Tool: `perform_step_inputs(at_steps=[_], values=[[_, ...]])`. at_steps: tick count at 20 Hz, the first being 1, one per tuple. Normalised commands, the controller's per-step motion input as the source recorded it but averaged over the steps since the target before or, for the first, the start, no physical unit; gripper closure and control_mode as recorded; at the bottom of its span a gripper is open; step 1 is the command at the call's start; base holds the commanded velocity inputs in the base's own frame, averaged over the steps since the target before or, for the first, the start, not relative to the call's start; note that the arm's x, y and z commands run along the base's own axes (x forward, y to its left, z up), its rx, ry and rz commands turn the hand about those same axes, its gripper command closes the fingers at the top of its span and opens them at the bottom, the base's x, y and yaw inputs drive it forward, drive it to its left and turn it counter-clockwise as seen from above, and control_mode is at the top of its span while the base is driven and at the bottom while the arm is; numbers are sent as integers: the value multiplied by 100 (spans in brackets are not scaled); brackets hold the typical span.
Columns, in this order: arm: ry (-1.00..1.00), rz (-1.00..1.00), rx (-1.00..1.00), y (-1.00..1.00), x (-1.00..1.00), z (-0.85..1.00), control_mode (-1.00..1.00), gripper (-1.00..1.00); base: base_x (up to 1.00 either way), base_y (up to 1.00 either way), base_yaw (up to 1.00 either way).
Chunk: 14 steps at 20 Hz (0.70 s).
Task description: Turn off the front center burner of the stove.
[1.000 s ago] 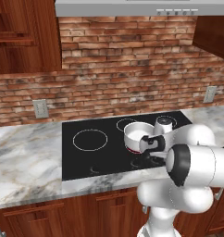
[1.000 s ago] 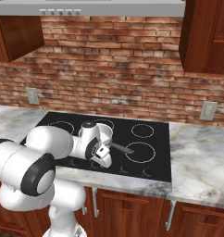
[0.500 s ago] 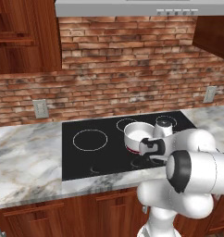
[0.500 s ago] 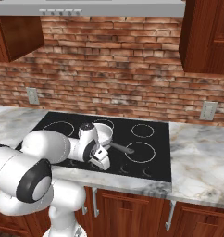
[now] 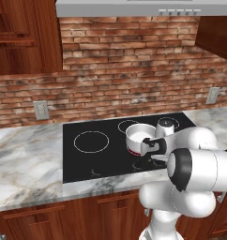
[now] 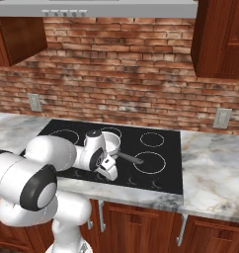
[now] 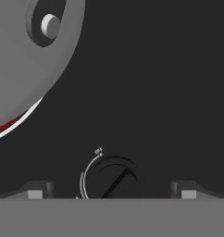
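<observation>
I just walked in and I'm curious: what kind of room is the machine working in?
A kitchen, rendered rather than real by the look of it. A black glass stove is set in a marble counter, with a steel saucepan on it, a brick wall behind and wooden cabinets.

A steel saucepan on a stove, marble counter, brick wall

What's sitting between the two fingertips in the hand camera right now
In the hand view, a round black control knob on the stove lies between the gripper fingertips.
</observation>
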Motion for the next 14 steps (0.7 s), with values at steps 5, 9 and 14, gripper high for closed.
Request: perform_step_inputs(at_steps=[5, 9, 14], values=[[0, -1, 1, 0, 0, -11, -100, 100, 0, 0, 0], [0, -1, 0, 0, 1, -12, -100, 100, 0, 0, 0], [0, -7, 0, -2, 1, -1, -100, 100, 0, 0, 0]])
